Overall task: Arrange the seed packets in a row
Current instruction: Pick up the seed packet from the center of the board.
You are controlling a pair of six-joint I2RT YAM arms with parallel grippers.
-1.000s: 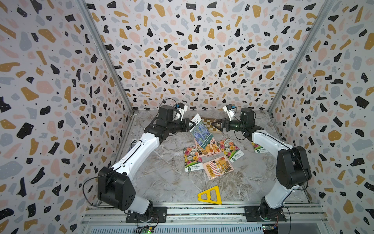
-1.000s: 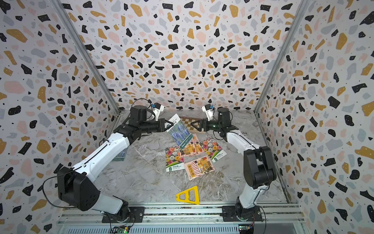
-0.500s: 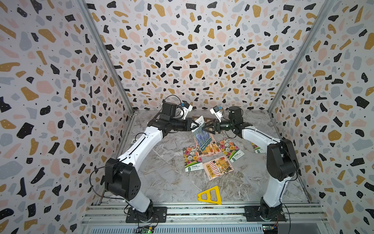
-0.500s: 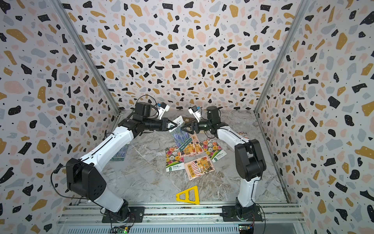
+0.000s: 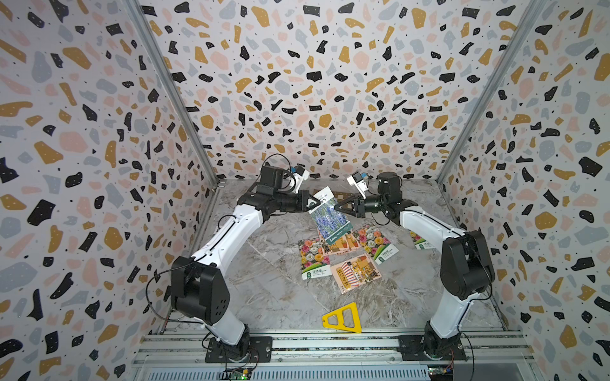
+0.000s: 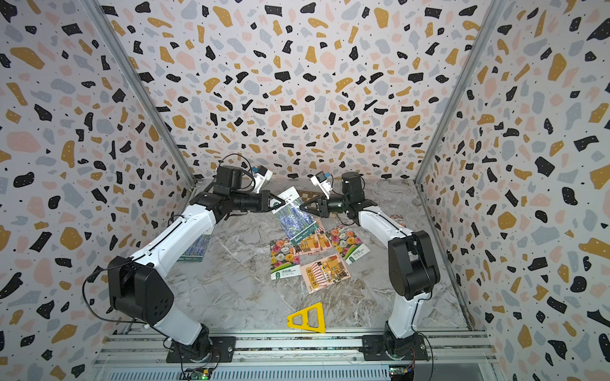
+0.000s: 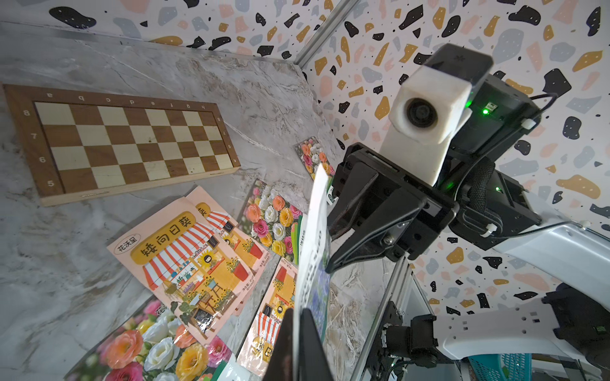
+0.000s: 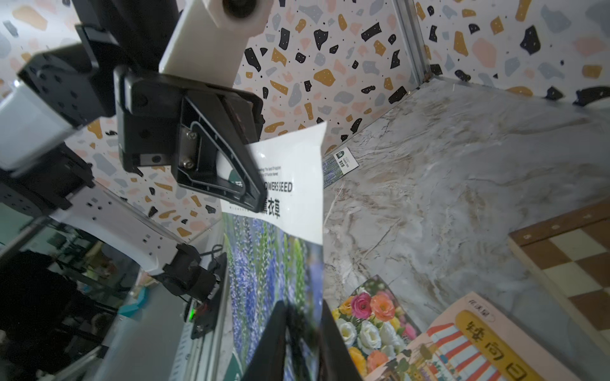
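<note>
One edge of the airborne lavender packet [image 5: 330, 218] is pinched by left gripper [image 5: 315, 203], and right gripper [image 5: 336, 207] is still open at another.

The lavender packet [image 5: 328, 216] hangs above the overlapping packets [image 5: 341, 246] on the table [image 5: 270, 283], chessboard [image 7: 125, 142] behind them, plastic triangle [image 5: 341, 319] in front.

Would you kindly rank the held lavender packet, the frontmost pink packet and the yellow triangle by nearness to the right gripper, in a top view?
1. lavender packet, aloft at the right gripper
2. pink packet, mid-table
3. yellow triangle, by the front rail
</note>
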